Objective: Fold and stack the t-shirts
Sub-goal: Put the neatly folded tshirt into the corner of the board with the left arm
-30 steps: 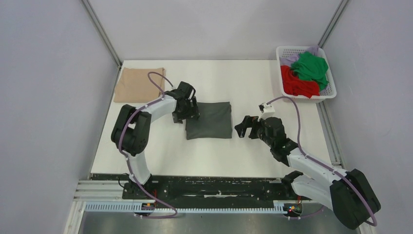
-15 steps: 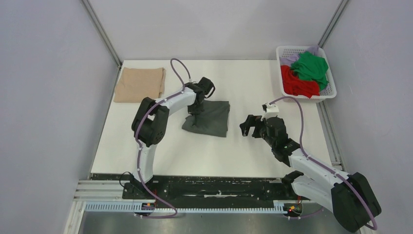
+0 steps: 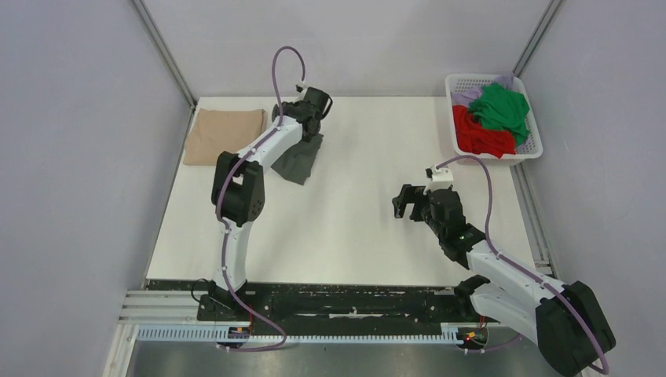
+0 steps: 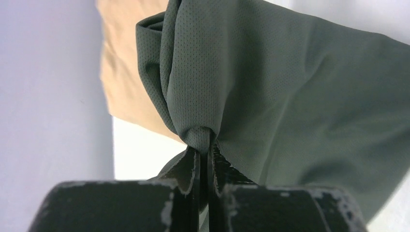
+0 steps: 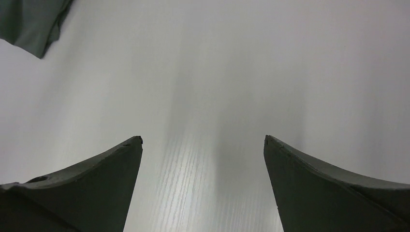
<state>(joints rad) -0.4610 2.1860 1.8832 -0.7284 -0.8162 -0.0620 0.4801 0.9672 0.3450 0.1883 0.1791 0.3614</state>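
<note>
In the top view, the left pincer [image 3: 311,132] is in the upper middle of the frame, near the far edge of the white tabletop [image 3: 353,236]. It is closed on the dark grey t-shirt [image 3: 301,161]. The shirt hangs from it as a crumpled bundle, and the lower part of the shirt lies on the tabletop just below and to the left of the pincer. In the left wrist view, the left pincer [image 4: 205,162] has its two jaws pressed together with a bunched fold of the dark grey t-shirt [image 4: 290,96] between them. The cloth spreads out above the jaws and fills most of the frame.

The beige t-shirt [image 3: 224,135] lies folded flat in the upper left corner of the tabletop, a little apart from the grey one. In the left wrist view it [image 4: 125,87] shows behind the grey cloth, at the upper left.

The right pincer [image 3: 410,203] is in the right centre of the top view, well apart from the shirts. In the right wrist view, the right pincer [image 5: 203,145] stands wide open over the bare tabletop with nothing between its jaws. A corner of the dark grey t-shirt [image 5: 34,24] shows in the upper left of that frame.

The white basket [image 3: 534,145] stands in the upper right corner of the tabletop. It holds the green t-shirt [image 3: 500,108], the red t-shirt [image 3: 479,135] and the lilac t-shirt [image 3: 469,96], all crumpled together.
</note>
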